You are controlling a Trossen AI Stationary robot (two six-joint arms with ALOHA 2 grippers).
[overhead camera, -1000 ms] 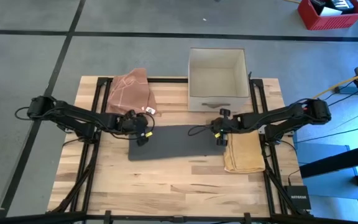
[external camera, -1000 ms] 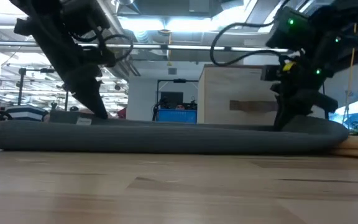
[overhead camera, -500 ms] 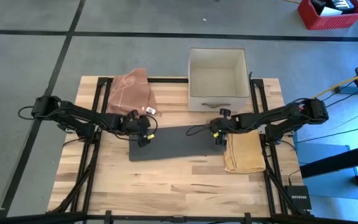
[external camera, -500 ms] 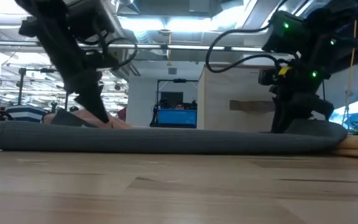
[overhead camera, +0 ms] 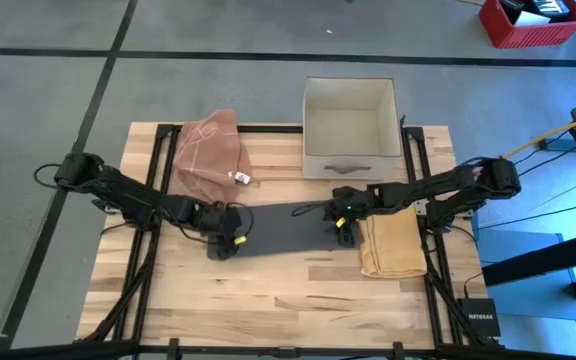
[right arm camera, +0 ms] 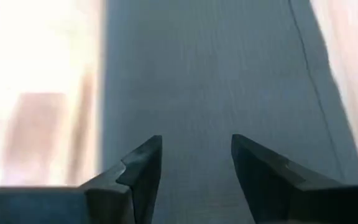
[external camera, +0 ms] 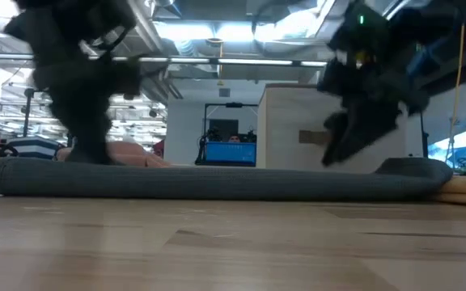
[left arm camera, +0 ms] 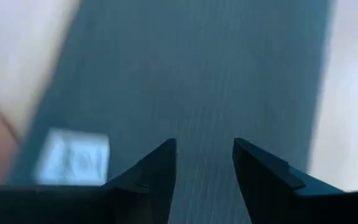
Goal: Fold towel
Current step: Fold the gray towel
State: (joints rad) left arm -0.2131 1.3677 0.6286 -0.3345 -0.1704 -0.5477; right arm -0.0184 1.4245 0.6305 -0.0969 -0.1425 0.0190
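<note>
A dark grey towel (overhead camera: 283, 230) lies folded into a long strip across the middle of the table, and it also shows in the low view (external camera: 217, 179). My left gripper (overhead camera: 226, 240) is open over the strip's left end, with cloth showing between its fingers in the left wrist view (left arm camera: 204, 162). It is low there, and I cannot tell whether it touches the cloth. My right gripper (overhead camera: 342, 228) is open over the strip's right part (right arm camera: 196, 155). In the low view it is raised clear of the towel (external camera: 338, 149).
A crumpled brown cloth (overhead camera: 211, 150) lies at the far left of the table. A white open box (overhead camera: 351, 125) stands at the far edge. A folded tan towel (overhead camera: 393, 245) lies right beside the grey strip's right end. Bare wood lies along the near edge.
My left gripper has gone toward the table's near edge along the towel's left end. My right gripper has gone toward the table's left and risen off the towel's right end. The towel's far left edge, raised before, now lies flat.
</note>
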